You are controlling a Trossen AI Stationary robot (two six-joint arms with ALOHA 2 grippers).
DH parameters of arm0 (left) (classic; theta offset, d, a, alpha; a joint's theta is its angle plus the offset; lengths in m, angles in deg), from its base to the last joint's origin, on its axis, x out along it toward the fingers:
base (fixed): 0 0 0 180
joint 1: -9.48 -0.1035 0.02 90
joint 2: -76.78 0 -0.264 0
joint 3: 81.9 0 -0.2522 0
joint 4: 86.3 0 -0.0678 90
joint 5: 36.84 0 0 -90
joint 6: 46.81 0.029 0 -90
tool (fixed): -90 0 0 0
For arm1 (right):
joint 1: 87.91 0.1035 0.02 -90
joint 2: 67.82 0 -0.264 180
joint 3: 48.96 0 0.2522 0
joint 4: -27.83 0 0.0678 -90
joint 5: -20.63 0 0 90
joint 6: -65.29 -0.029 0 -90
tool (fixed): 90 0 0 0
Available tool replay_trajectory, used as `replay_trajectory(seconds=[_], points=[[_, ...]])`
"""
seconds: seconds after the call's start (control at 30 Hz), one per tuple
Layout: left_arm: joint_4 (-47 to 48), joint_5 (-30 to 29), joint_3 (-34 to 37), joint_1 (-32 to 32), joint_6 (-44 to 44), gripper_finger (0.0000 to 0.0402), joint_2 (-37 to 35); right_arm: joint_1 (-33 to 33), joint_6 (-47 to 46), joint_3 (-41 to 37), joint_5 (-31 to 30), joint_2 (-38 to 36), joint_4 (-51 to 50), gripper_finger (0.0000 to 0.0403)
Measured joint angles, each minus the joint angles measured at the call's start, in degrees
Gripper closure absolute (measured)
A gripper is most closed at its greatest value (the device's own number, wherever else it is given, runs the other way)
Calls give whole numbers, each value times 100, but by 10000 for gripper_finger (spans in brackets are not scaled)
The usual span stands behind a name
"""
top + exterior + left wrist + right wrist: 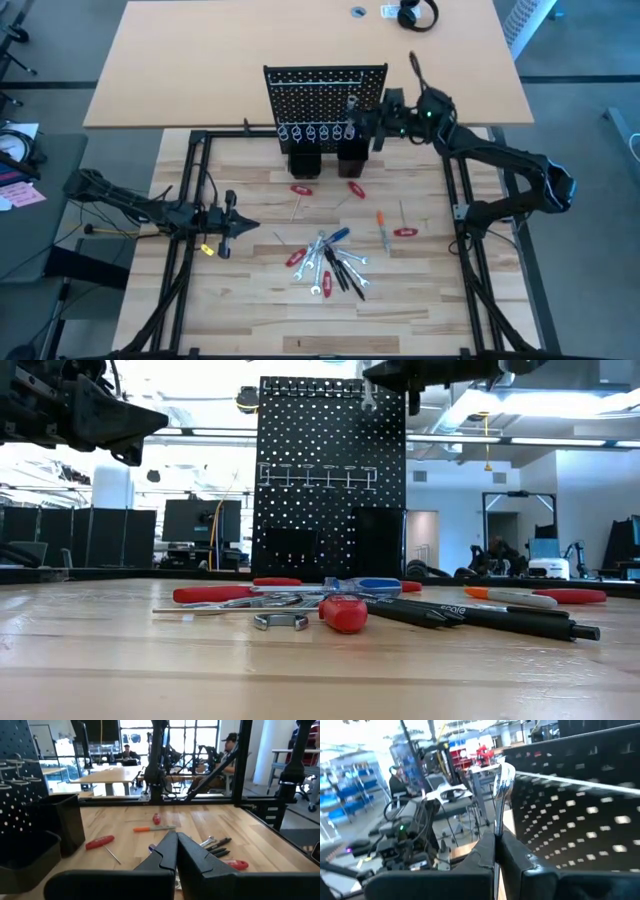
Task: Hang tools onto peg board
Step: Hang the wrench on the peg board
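Right wrist view shows our right tool (pixel 495 845) pinched tight on a thin silver wrench (pixel 501 790). The wrench sticks up just beside the peg board (pixel 580 820), near its top corner. We think the wrench is hard, stiff and light, but smooth metal can slip. The thin middle bar looks like the best place to hold it, so the round end stays free for a hook.

In the high view, the peg board (pixel 322 95) stands upright at the far side of the worktop (pixel 250 300). We count one board, with two black boxes (pixel 322 160) at its foot and about six silver ring hooks (pixel 318 132) in a row.

The other tools (pixel 330 262) lie flat in the middle of the worktop. We count about five red-handled pieces, one orange-capped marker (pixel 381 222), one blue-handled screwdriver (pixel 336 237), some silver wrenches and some thin black sticks. The pile is too mixed up to count those. The handles look fat and easy to grab. The thin shafts look harder.

Our left tool (pixel 226 222) waits over the left side of the worktop, fingers pressed together and holding nothing.
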Motion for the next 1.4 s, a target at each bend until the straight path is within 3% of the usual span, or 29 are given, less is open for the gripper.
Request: replay_trajectory(seconds=[0.37, 0.83, 1.4], points=[[-5, -33, 0, -4, 190, 402, 0, -618, -657, 0, 820, 213, 84, 388], [11, -28, 0, -4, 102, 401, 0, -738, -961, 99, 1024, 438, 407, 387], [26, -11, 0, -4, 19, 402, 0, -887, -955, 145, 1088, 473, -63, 379]])
